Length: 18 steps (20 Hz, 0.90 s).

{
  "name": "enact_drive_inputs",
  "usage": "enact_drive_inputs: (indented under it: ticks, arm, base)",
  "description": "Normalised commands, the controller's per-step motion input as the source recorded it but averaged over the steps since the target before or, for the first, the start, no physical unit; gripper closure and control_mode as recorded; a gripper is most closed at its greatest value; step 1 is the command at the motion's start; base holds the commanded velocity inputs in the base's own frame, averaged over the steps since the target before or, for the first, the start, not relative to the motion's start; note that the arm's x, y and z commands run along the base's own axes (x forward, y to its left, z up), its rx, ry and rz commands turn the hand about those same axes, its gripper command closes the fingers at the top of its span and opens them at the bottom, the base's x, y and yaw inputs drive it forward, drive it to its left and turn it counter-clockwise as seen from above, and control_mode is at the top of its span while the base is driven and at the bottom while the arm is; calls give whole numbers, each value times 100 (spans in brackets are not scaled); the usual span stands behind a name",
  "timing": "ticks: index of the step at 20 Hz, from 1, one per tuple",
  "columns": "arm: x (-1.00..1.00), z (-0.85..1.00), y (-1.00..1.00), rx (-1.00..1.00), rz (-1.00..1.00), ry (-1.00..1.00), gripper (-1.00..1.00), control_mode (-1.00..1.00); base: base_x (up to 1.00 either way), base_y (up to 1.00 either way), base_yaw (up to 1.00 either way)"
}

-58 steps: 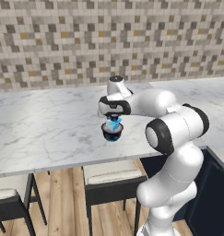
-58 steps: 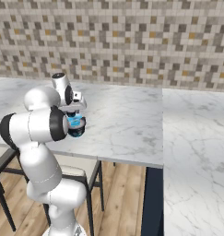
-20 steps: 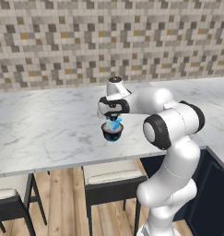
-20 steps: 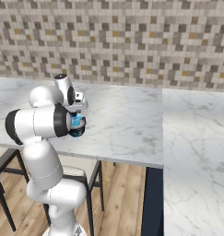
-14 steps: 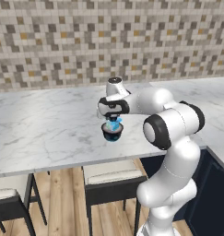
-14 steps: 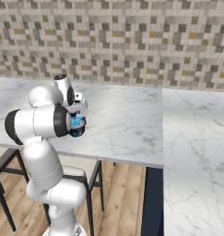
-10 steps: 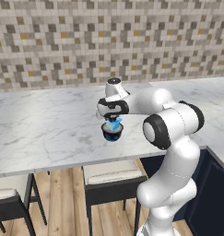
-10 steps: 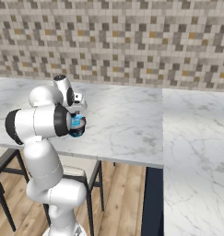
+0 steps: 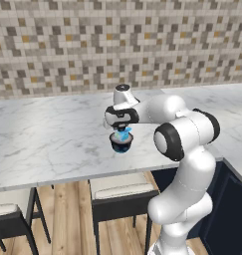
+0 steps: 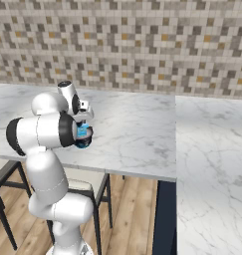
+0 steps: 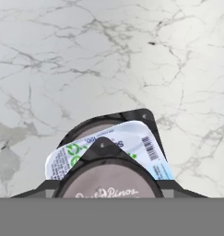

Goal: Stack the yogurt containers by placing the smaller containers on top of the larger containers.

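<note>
The wide dark tub (image 9: 121,146) stands near the front edge of the marble counter (image 9: 53,134). The light-blue boxy container (image 9: 124,135) lies on top of it. My gripper (image 9: 121,128) hangs straight down over this stack. In the hand view the tiny dark cup (image 11: 109,182) with its pale printed top sits close to the camera between my fingers. Under it show the light-blue container's white label (image 11: 141,138) and the tub's dark rim (image 11: 109,120). My gripper is shut on the cup; whether the cup touches the container below I cannot tell. From the right base view the stack (image 10: 83,137) sits half behind my forearm.
Two stools (image 9: 120,191) (image 9: 8,219) stand under the counter's front edge. A tiled wall (image 9: 117,45) backs the counter. A second marble run (image 10: 212,164) extends forward on the right. Bare marble lies on all sides of the stack.
The hand stays over the stack with the cup. Since the earliest frames the arm and hand have shifted slightly.
</note>
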Motion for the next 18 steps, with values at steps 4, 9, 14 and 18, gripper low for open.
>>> enact_drive_inputs:
  ticks: [4,9,14,18]
  arm:
    - [-4,-12,0,0,0,0,100,-100]
    - [-1,-12,0,0,0,0,-100,-100]
    - [-1,-5,-2,-2,-1,0,-100,-100]
    - [-2,0,-6,-3,0,0,-100,-100]
  base:
    - [0,0,0]
    - [0,0,0]
    - [0,0,0]
    - [0,0,0]
